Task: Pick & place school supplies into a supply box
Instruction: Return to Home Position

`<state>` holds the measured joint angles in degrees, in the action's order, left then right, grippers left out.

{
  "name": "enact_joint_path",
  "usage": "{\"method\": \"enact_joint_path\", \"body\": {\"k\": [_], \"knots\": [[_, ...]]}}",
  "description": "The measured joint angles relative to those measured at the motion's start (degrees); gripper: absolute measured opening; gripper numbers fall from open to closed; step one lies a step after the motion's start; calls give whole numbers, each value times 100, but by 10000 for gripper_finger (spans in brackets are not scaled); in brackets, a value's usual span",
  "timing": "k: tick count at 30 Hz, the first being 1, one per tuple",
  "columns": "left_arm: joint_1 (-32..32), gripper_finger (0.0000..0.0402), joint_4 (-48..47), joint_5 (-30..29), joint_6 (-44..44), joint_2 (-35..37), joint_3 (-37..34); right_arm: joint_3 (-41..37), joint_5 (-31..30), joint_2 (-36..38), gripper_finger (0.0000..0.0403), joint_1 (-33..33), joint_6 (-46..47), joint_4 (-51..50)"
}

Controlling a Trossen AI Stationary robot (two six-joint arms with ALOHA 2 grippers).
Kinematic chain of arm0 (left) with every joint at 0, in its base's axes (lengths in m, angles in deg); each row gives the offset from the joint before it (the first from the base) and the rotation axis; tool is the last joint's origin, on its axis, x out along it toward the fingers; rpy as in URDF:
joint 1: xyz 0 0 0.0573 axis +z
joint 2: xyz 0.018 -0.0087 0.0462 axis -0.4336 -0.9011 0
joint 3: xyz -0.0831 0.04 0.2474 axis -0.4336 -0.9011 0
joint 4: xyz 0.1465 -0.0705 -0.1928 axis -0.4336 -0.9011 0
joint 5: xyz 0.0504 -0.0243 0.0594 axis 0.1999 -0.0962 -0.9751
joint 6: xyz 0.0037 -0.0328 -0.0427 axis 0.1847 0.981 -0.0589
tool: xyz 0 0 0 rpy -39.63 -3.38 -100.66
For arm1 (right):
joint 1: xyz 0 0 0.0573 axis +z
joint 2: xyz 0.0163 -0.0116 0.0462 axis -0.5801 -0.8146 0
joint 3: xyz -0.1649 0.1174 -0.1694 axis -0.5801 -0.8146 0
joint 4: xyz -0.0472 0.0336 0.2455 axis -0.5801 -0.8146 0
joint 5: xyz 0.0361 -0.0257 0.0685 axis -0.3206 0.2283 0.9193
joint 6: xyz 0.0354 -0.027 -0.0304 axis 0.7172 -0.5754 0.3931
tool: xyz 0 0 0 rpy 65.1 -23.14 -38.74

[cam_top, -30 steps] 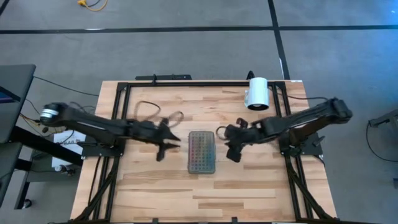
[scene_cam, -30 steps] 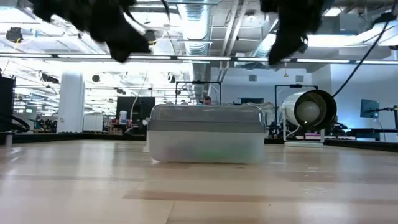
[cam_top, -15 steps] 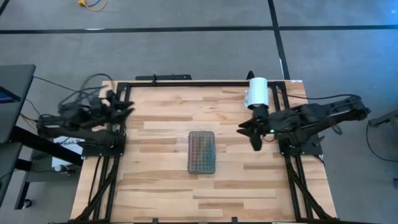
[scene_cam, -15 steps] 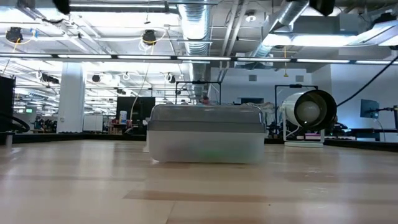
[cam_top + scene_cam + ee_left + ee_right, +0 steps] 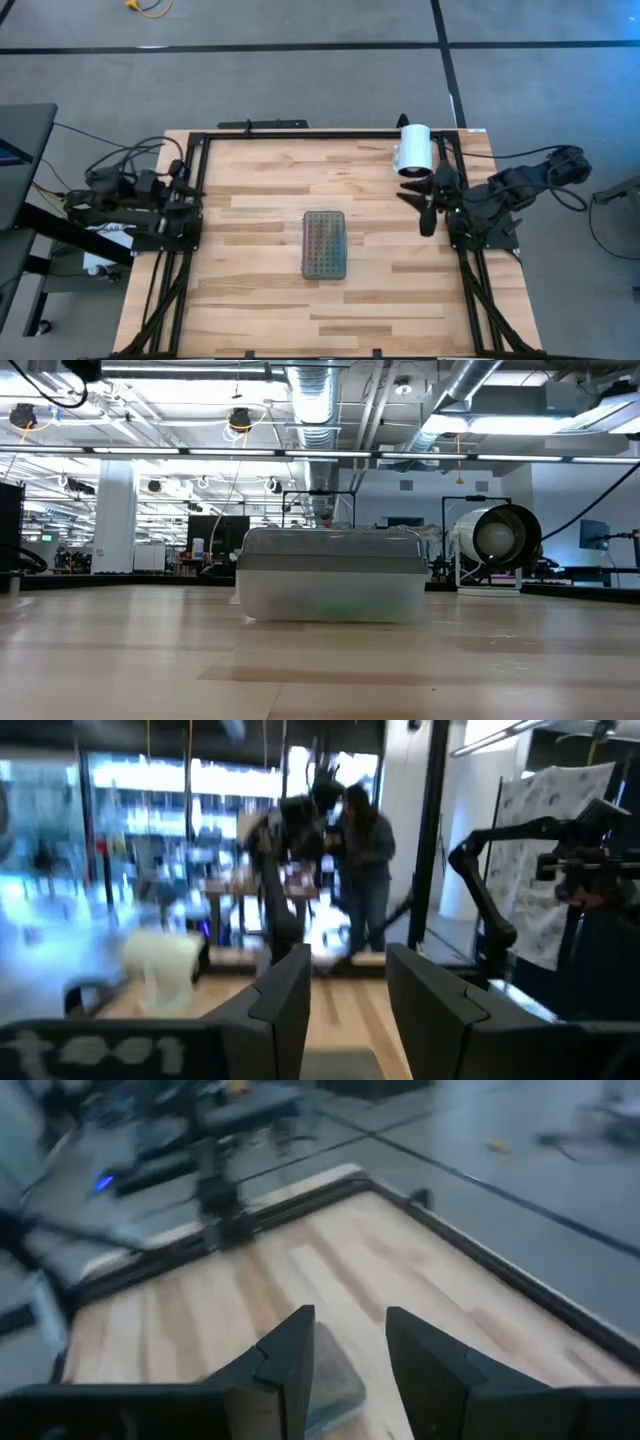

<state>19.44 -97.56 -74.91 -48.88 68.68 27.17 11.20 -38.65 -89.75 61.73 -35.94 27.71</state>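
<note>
Bringing both arms home is, we judge, the step in hand. Doing it well means travelling high above the table [image 5: 260,300] and folding each arm toward its own side, with no sweep over the middle where a link could knock the supply box [image 5: 324,243]. The left arm [image 5: 130,195] lies folded over the table's left edge. The right arm [image 5: 500,190] is bunched at the right edge, just beside the white cylinder [image 5: 413,150]. The box sits mid-table with its lid on, well apart from both arms, faint colours showing through the dotted lid. The left pincer [image 5: 348,970] has its fingers parted and holds nothing. The right pincer [image 5: 350,1330] is likewise parted and empty, facing across the table.
</note>
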Motion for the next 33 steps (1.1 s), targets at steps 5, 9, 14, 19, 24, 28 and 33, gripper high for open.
{"method": "enact_joint_path", "body": {"k": [5,9,14,19,24,28,33], "knots": [[0,124,-453,-13,628,6,0,1,-259,300,122,-178,2357,-1005],[0,124,-449,44,1026,7,0,-1,-159,458,122,-162,2635,-1160],[0,124,-605,-18,388,7,0,-4,-180,582,122,337,581,-361],[0,124,-1066,-194,104,7,0,-1,-226,579,122,725,-231,-451],[0,124,-1297,-471,-186,4,0,-8,-680,651,122,1066,-443,-844],[0,124,-1255,-594,-659,6,0,-237,-830,1017,122,1362,-741,-681],[0,124,-1064,-552,-809,8,-105,-1135,368,1786,122,1511,-2481,1475]]}}
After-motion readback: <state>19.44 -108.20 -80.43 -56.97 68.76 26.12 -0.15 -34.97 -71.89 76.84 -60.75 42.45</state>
